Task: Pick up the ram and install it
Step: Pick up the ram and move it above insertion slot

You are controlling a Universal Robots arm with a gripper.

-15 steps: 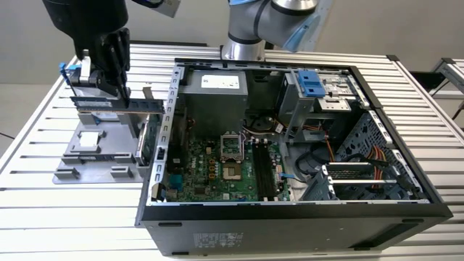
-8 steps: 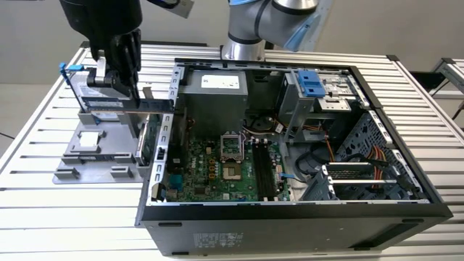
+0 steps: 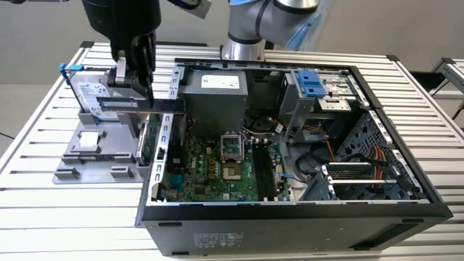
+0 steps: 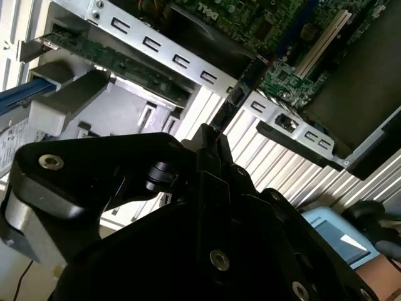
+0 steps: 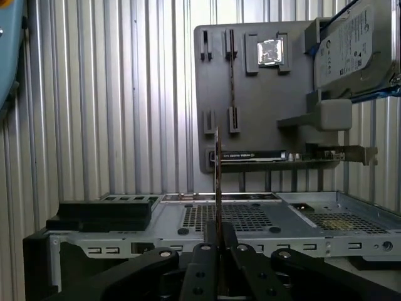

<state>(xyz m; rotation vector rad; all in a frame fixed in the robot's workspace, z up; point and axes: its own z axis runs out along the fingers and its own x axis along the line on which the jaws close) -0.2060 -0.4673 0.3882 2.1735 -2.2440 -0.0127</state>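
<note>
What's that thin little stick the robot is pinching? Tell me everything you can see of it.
That is the ram, a slim, narrow circuit-board stick: bluish-grey on its broad face in the exterior view, a mere thin line edge-on in the first wrist view. The gripper pinches its flat sides. It is held level in the air near the grey fixture plate on the exterior view's left, beside the open computer case. It does not touch the plate.
</note>
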